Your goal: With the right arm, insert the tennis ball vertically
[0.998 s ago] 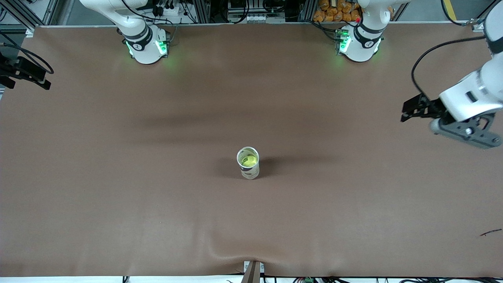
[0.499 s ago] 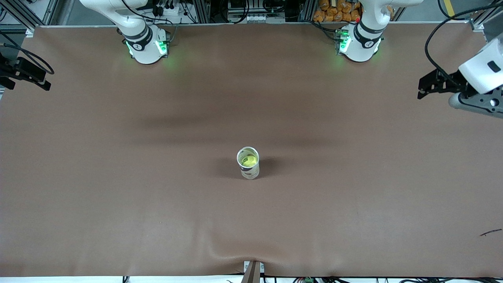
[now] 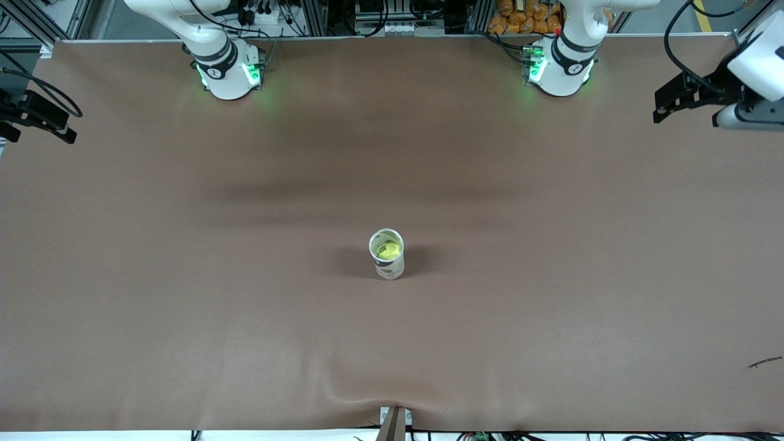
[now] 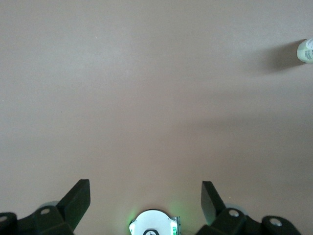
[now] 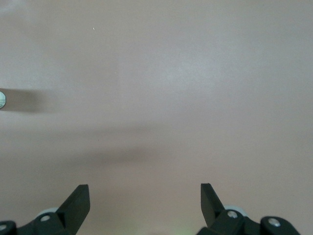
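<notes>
A yellow tennis ball lies inside a clear tube that stands upright in the middle of the brown table. The tube also shows small at the edge of the left wrist view and of the right wrist view. My right gripper hangs over the table's edge at the right arm's end, open with nothing in it. My left gripper is up over the left arm's end of the table, open and holding nothing. Both are well apart from the tube.
The two arm bases glow green along the table's edge farthest from the front camera; the left one shows under the left gripper. A small dark scrap lies near the corner at the left arm's end.
My left gripper has drawn back and up toward the left arm's end of the table, away from the tube. The right gripper and the tube with the ball have stayed put.
</notes>
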`<act>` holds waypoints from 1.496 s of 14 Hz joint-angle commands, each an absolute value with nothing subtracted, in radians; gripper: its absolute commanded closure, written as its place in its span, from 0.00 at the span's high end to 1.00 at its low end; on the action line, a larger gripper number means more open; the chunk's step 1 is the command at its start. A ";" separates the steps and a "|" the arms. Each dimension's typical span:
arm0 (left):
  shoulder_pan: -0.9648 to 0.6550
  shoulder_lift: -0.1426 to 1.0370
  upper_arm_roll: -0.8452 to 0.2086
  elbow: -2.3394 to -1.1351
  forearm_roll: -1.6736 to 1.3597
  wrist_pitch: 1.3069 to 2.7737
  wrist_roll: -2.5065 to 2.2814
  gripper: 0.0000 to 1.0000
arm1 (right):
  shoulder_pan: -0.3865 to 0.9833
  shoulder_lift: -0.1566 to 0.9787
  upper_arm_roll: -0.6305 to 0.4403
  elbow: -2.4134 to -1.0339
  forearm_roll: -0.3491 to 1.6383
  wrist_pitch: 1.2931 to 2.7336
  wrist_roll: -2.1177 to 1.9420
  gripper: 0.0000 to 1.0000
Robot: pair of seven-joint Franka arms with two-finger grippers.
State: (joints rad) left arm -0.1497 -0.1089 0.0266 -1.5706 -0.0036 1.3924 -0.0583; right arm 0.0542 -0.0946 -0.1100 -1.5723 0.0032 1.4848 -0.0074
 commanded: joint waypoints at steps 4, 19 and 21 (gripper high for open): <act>-0.038 -0.209 -0.088 -1.683 0.014 1.456 -0.216 1.00 | 0.077 -0.084 -0.110 -1.549 0.005 1.477 0.000 1.00; 0.083 -0.218 -0.129 -1.674 0.020 1.476 -0.166 1.00 | 0.078 -0.075 -0.110 -1.548 0.003 1.479 -0.002 1.00; 0.078 -0.216 -0.123 -1.672 0.020 1.476 -0.152 1.00 | 0.078 -0.075 -0.110 -1.548 0.003 1.479 -0.002 1.00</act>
State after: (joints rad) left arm 0.0840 -0.1927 -0.1254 -1.6581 0.0006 1.4653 -0.1735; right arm 0.0721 -0.0837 -0.1060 -1.5690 0.0032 1.4848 -0.0074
